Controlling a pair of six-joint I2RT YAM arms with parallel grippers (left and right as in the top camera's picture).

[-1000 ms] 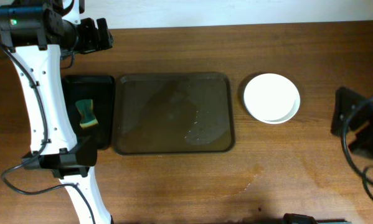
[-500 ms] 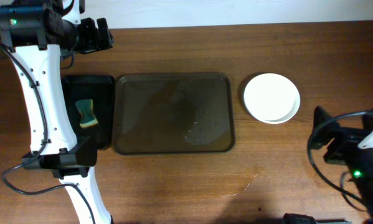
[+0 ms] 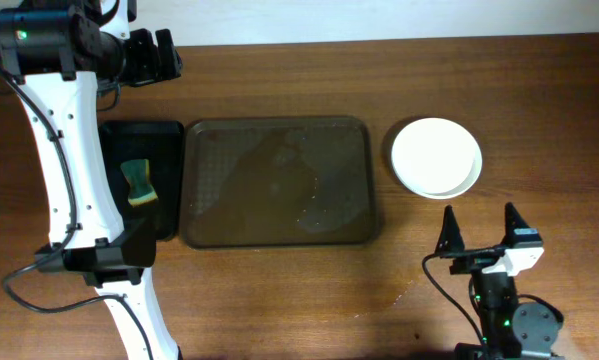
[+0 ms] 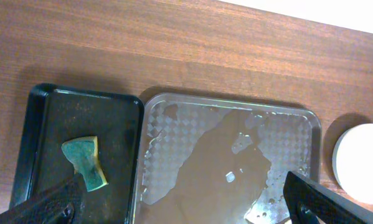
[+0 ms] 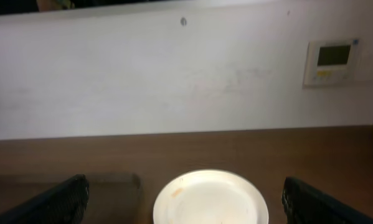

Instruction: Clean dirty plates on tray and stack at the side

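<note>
**Stack of plates (image 3: 436, 157) sits beside the tray (image 3: 279, 215), and the job looks nearly done**

Your brown tray is bare, with not one plate on it. The white plates rest in a pile on the wooden table (image 3: 279, 290), just off the tray's right end and not touching it. An offset rim along the lower edge tells you there is more than one in the pile, though the exact count cannot be read from above. From the right wrist view, the top plate shows a faint yellowish mark near its left rim, so judge for yourself whether one more wipe is owed.

The tray is glossy, with rounded corners, a low rim and a fine checkered pattern under a ragged film of water and droplets. The plates are round, shallow, smooth and matte white. The sponge (image 3: 138, 183), green on yellow, lies in the small black tray (image 3: 164, 150) to the left.

Your left gripper (image 3: 169, 55) hangs high at the far left corner, fingers spread and holding nothing. Your right gripper (image 3: 479, 228) sits near the front edge below the plates, fingers splayed wide and empty too.
</note>
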